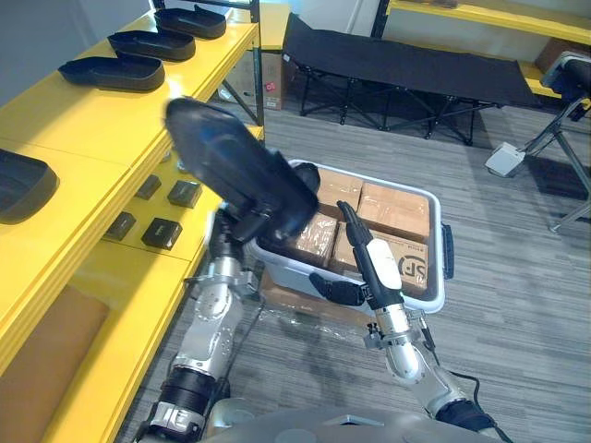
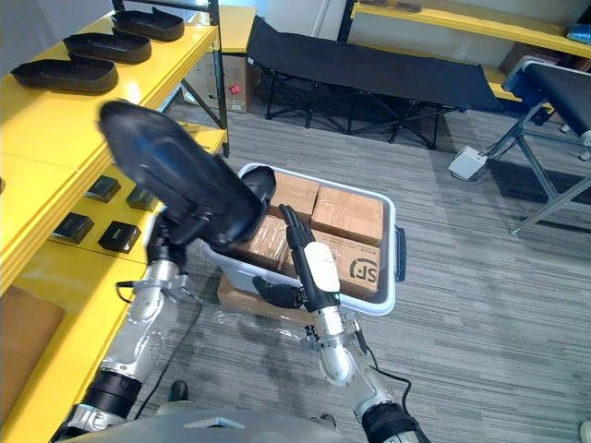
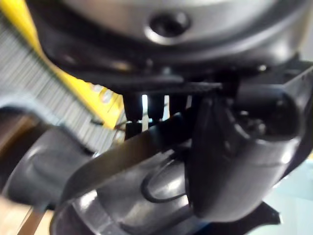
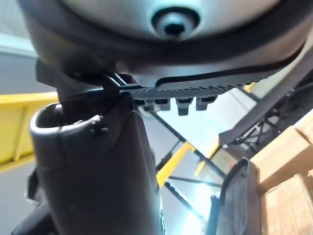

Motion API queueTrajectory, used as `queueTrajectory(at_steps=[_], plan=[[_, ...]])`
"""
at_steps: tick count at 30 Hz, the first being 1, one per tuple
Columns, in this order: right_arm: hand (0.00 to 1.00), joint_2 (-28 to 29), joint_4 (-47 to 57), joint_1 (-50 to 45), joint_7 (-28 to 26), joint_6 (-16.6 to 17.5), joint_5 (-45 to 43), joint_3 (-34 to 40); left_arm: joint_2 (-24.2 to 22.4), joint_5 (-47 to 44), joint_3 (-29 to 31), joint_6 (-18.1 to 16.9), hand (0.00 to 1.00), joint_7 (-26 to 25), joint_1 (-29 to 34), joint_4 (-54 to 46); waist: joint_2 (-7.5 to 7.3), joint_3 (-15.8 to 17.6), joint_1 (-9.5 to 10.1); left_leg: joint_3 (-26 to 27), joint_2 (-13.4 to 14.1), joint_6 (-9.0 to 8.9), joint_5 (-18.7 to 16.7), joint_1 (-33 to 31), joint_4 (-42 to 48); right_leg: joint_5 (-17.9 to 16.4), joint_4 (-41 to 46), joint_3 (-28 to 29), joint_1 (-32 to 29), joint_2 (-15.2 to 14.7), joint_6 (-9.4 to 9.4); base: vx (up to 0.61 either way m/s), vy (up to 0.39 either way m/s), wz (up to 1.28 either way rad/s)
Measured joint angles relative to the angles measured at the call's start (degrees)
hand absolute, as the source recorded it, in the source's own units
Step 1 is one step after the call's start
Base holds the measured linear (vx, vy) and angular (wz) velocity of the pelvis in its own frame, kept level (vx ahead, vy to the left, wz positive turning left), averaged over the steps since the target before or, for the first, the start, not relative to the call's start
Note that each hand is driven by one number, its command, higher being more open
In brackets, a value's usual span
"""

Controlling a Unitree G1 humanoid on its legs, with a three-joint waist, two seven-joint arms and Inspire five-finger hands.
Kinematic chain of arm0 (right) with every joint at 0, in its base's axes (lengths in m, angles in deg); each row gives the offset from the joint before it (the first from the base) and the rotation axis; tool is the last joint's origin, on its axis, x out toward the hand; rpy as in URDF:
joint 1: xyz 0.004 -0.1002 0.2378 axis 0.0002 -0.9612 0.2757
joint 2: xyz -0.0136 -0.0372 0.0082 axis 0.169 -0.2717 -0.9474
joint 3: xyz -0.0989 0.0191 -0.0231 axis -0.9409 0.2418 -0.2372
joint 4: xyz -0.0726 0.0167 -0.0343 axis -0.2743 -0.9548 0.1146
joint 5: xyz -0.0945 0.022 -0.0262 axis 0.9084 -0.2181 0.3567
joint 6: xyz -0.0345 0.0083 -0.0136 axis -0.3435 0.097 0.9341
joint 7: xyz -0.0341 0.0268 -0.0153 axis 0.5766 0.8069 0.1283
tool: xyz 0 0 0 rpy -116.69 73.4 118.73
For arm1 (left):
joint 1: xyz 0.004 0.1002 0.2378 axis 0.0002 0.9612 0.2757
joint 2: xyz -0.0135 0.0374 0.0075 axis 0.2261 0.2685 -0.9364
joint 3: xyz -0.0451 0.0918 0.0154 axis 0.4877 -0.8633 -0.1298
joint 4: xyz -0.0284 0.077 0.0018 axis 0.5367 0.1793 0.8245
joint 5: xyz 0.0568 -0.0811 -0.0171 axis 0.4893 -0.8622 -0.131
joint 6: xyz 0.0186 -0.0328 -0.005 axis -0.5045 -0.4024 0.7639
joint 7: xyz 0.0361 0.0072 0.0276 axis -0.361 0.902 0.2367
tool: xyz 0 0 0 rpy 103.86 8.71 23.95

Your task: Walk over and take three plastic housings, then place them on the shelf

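Left hand: clenched on the lower rim of a large black moulded plastic housing; the left wrist view shows its fingers curled over the edge. The housing is held high and tilted, far end leaning left toward the yellow metal shelf, between shelf and bin. Judgement: lifted this high to clear the shelf lip. This is the carry step; placement is not yet done.

Right hand: released, fingers straight, hovering over the bin and holding nothing. Probably staying clear of the load, or ready for the next pick.

Shelf top: row of three shallow black housings at the far end, and a fourth black housing nearer, at the left edge. The bare yellow surface between them is a likely landing spot.

Lower shelf level: small black rectangular blocks.

Container: white plastic bin, right of the shelf. Contents are brown cardboard boxes packed side by side, plus a dark curved piece in the far-left corner. It is possibly another housing; I cannot confirm.
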Motion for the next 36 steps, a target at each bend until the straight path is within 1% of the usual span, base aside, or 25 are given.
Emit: queueTrajectory(at_steps=[2, 5, 9, 11, 14, 15, 16, 17, 19, 21, 23, 25, 27, 28, 29, 31, 32, 36], plan=[[1.00, 0.0, 2.5, -0.8, -0.1, -0.2, -2.2, 0.2, 0.1, 5.1, 3.0, -1.5, 0.00, -4.6, 1.7, -2.1, 0.11, 0.0, 0.00, -0.2, 0.0, 0.00, -0.5, 0.0, 0.6, 0.0, -0.1, -0.1, 0.4, 0.0, 0.00, 0.00, 0.000, 0.02], [1.00, 0.2, 5.9, -1.7, -0.1, -0.6, -3.7, 0.5, 0.0, 9.2, 5.2, -2.4, 0.00, -8.2, 3.5, -3.4, 0.19, -0.2, -0.02, -0.4, 0.0, -0.05, -0.6, 0.0, 0.6, 0.0, 0.1, -0.8, 0.6, 0.0, -0.04, -0.01, 0.001, 0.04], [1.00, 0.4, 7.2, -2.5, -0.1, -1.8, -5.2, 0.3, -0.1, 11.1, 6.3, -2.4, 0.00, -10.8, 4.0, -3.6, 0.42, -0.4, -0.10, -0.5, -0.1, -0.05, -0.6, 0.0, 0.6, 0.0, 0.2, -1.0, 0.6, 0.0, -0.05, 0.00, 0.000, 0.01], [1.00, 0.5, 7.2, -4.2, 0.1, -2.6, -5.7, 0.3, -0.2, 11.2, 6.4, -2.4, 0.00, -11.9, 3.9, -3.7, 0.89, -0.8, -0.24, -0.6, 0.0, -0.10, -0.7, 0.0, 0.5, 0.0, 0.3, -1.1, 0.5, 0.0, -0.05, 0.00, 0.000, 0.00], [1.00, 0.6, 7.2, -5.4, 0.1, -3.0, -6.1, 0.1, -0.3, 11.2, 6.6, -2.4, 0.00, -12.1, 4.0, -4.5, 1.24, -1.0, -0.73, -0.6, 0.0, -0.11, -0.8, 0.0, 0.4, 0.0, 0.4, -1.4, 0.5, 0.0, -0.05, 0.00, 0.000, 0.00], [1.00, 0.6, 7.2, -5.5, -0.1, -3.3, -6.9, -0.2, -0.4, 11.1, 6.9, -2.6, 0.00, -11.5, 3.9, -5.1, 1.29, -1.1, -1.20, -0.5, 0.0, -0.12, -0.8, 0.0, 0.4, 0.1, 0.4, -1.5, 0.5, 0.0, -0.05, 0.00, 0.000, 0.00], [1.00, 0.9, 7.2, -5.5, -0.6, -3.6, -8.9, -0.1, -0.4, 11.1, 7.0, -3.6, 0.00, -10.9, 3.9, -5.4, 1.33, -1.1, -1.56, -0.5, 0.0, -0.11, -0.8, 0.0, 0.4, 0.1, 0.5, -1.5, 0.4, 0.0, -0.06, 0.00, 0.000, 0.00], [1.00, 1.1, 7.2, -5.5, -1.2, -3.8, -10.5, -0.1, -0.4, 11.2, 6.9, -4.1, 0.00, -10.7, 3.8, -5.5, 1.35, -1.1, -1.63, -0.5, 0.0, -0.11, -0.8, 0.0, 0.4, 0.1, 0.5, -1.5, 0.4, 0.0, -0.07, 0.00, 0.000, 0.00], [1.00, 1.8, 7.4, -5.6, -5.6, -5.1, -17.7, 0.1, -0.4, 12.9, 6.8, -5.0, 0.00, -9.6, 3.7, -6.3, 1.49, -1.2, -1.96, -0.4, 0.0, -0.07, -0.9, 0.0, 0.4, 0.1, 0.5, -1.5, 0.2, -0.1, -0.06, -0.01, 0.000, -0.04], [1.00, 2.0, 8.1, -6.3, -11.5, -8.0, -26.8, 0.0, -0.1, 12.9, 6.1, -5.1, 0.00, -6.7, 3.7, -9.8, 1.90, -1.5, -1.90, -0.3, -0.1, -0.07, -1.0, 0.0, 0.4, 0.1, 0.5, -1.5, 0.1, -0.1, -0.06, 0.00, -0.001, -0.02], [1.00, 2.3, 9.6, -7.0, -13.9, -10.0, -31.5, 0.0, 0.2, 12.8, 5.8, -5.3, 0.00, -5.2, 3.7, -11.8, 2.27, -1.7, -1.90, -0.2, 0.0, -0.08, -1.0, 0.0, 0.4, 0.1, 0.5, -1.5, 0.1, -0.1, -0.06, 0.00, 0.000, 0.00], [1.00, 2.6, 11.7, -7.1, -16.9, -13.1, -38.0, 0.2, 0.3, 12.5, 5.7, -6.2, 0.00, -2.5, 3.8, -14.7, 2.74, -2.0, -1.98, -0.2, -0.1, -0.06, -1.1, 0.0, 0.4, 0.1, 0.5, -1.5, 0.1, -0.1, -0.06, 0.00, 0.000, 0.00], [1.00, 3.1, 12.9, -7.1, -18.0, -14.5, -41.9, 0.6, 0.3, 12.5, 5.5, -6.7, 0.00, -0.5, 3.9, -16.8, 3.00, -2.1, -2.00, -0.2, -0.1, -0.05, -1.1, 0.0, 0.4, 0.1, 0.5, -1.5, 0.1, -0.1, -0.06, 0.00, 0.000, 0.00], [1.00, 3.7, 14.1, -7.1, -18.9, -15.7, -44.6, 1.1, 0.3, 12.5, 5.5, -7.3, 0.00, 0.8, 4.4, -18.3, 3.20, -2.3, -2.11, -0.2, -0.1, -0.05, -1.1, 0.0, 0.4, 0.1, 0.5, -1.6, 0.1, -0.1, -0.06, 0.00, 0.000, 0.00], [1.00, 4.7, 14.8, -7.1, -19.8, -16.4, -46.8, 1.9, 0.3, 12.3, 5.5, -7.4, 0.00, 1.8, 5.5, -20.5, 3.37, -2.4, -2.44, -0.1, -0.1, -0.07, -1.2, 0.0, 0.4, 0.1, 0.5, -1.6, 0.1, -0.1, -0.06, 0.00, 0.000, 0.00], [1.00, 5.4, 16.8, -7.7, -21.0, -17.9, -48.9, 3.3, 0.3, 12.3, 5.5, -7.8, 0.00, 3.2, 7.3, -22.5, 3.59, -2.5, -2.69, 0.0, -0.1, -0.06, -1.3, 0.0, 0.5, 0.1, 0.5, -1.6, 0.1, -0.2, -0.06, 0.00, 0.000, 0.00], [1.00, 6.4, 23.0, -9.4, -23.5, -22.5, -50.4, 10.4, 0.2, 10.3, 7.4, -8.8, 0.00, 5.1, 12.2, -24.0, 3.97, -2.6, -3.17, 1.7, -0.1, 0.11, -2.3, 1.0, 0.6, 0.1, 0.9, -2.0, -0.1, -0.5, -0.06, 0.00, 0.000, 0.00], [1.00, 6.4, 23.0, -9.6, -23.6, -22.5, -50.4, 10.6, 0.2, 10.3, 7.4, -8.8, 0.00, 5.1, 12.2, -24.0, 4.03, -2.4, -3.20, 1.8, -0.1, 0.03, -2.9, 1.0, 1.5, 0.1, 0.9, -2.2, 0.4, -0.6, -0.06, 0.00, 0.000, 0.00]])
